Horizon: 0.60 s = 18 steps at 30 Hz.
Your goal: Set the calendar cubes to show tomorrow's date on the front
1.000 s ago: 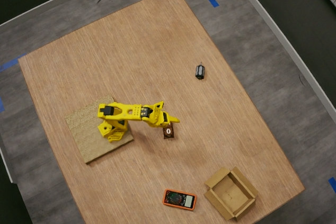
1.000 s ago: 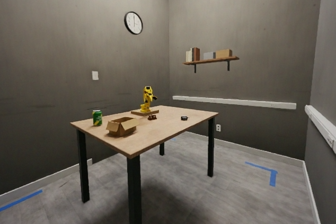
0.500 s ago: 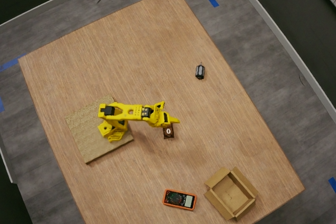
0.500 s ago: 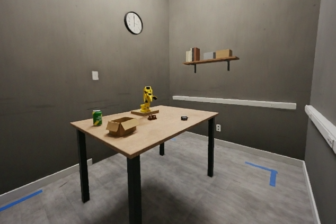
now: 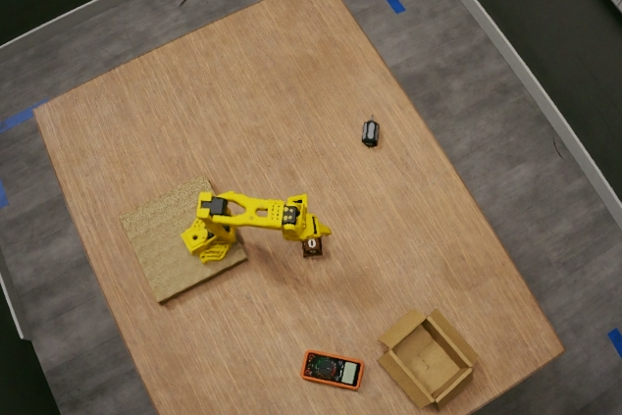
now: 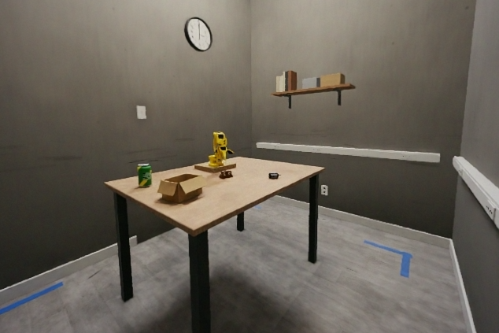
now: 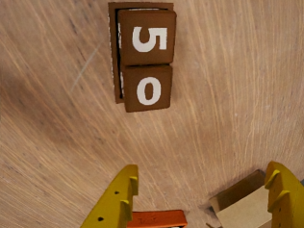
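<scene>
The calendar [image 6: 226, 175] stands on the table in front of the arm. In the wrist view its brown tray [image 7: 114, 57] holds two brown cubes side by side. The upper cube [image 7: 146, 38] shows a white 5 on top, turned sideways. The lower cube [image 7: 149, 89] [image 5: 312, 245] shows a white 0 on top. The month side and the cubes' front faces show only as thin slivers at the left, so I cannot read the front date. My gripper [image 7: 202, 167] is open and empty, above the table. In the top view it hides the 5 cube.
An open cardboard box [image 5: 427, 357] [image 6: 181, 191] [image 7: 245, 206] and an orange multimeter [image 5: 333, 370] [image 7: 159, 219] lie to one side. A black motor-like object [image 5: 370, 132] [image 6: 273, 175] lies on the other side. A green can [image 6: 144, 175] stands behind the box. The arm's base stands on a board [image 5: 171, 264].
</scene>
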Tool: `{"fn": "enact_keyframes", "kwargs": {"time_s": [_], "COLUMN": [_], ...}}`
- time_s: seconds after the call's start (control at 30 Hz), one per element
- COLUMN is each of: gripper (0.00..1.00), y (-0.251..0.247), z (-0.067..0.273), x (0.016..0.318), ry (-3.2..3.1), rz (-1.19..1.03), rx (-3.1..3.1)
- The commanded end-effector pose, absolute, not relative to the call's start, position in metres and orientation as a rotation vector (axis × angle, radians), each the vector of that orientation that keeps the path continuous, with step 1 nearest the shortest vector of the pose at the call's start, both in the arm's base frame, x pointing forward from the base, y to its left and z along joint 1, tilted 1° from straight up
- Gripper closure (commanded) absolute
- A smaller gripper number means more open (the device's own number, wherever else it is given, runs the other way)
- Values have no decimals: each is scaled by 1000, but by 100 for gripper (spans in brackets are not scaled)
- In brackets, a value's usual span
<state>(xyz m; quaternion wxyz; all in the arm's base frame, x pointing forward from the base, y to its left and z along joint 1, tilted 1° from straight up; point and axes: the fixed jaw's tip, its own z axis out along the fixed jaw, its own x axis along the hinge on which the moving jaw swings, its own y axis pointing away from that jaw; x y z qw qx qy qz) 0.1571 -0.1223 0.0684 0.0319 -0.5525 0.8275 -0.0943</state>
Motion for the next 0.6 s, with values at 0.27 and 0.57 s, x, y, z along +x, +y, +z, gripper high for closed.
{"fn": "enact_keyframes", "kwargs": {"time_s": [0.27, 0.57], "gripper": [65, 65], "y": [-115, -115], "z": [33, 32], "x": [145, 145], "ry": [2637, 2638], "rz": [34, 36], "rx": [-1721, -1721]}}
